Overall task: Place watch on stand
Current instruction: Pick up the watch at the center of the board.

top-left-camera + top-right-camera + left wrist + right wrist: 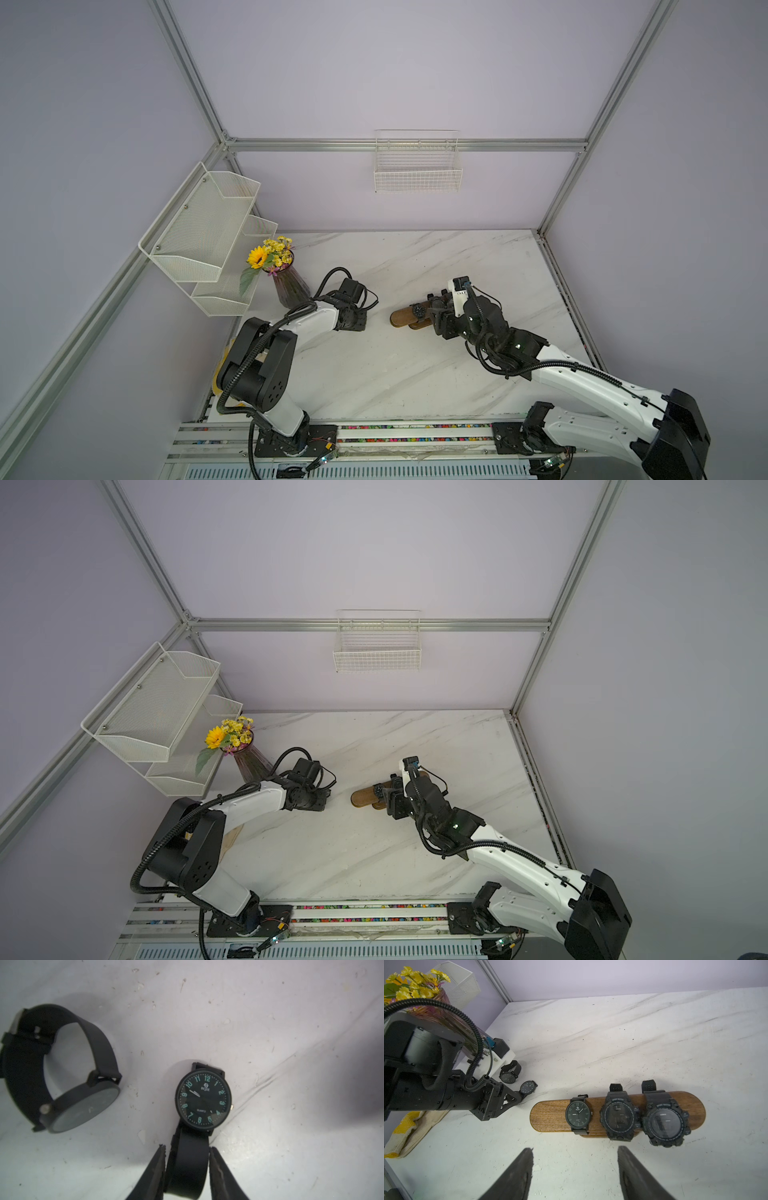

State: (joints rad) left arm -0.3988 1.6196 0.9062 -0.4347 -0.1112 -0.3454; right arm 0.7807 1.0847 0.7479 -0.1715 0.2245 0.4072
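l gripper [187, 1148] is down at the table [415, 374]. its fingers [158, 1167] are narrow and on both sides of the strap of the teal-number watch [202, 1101], still closing, so it's not gripping it yet. that watch is face up on the table w/ its strap looped; can't tell if it's lifted at all. a 2nd loose watch [62, 1076] lies on its side near it, not touching.

r gripper [575, 1149] is wide w/ nothing btwn its fingers. in both top views it hangs over the 3 o'clock half of the stand.

stand [550, 1118] is a brown wood bar on a small base, near table centre. it's at abt 3 o'clock from the l gripper, apart from the teal-number watch. 3 watches wrap the bar: a slim watch [578, 1114] toward the 9 o'clock end, then the middle sport watch [619, 1116] at mid-bar and the end sport watch [666, 1121] toward the 3 o'clock end. the 9 o'clock end shows bare wood.

flower vase [291, 286] is at the table's 10 o'clock corner, w/ a mesh shelf [203, 232] on the wall beside it. wire basket [417, 174] is on the back wall at 12. a yellow-white cloth [404, 1136] lies at the table edge by the l arm.
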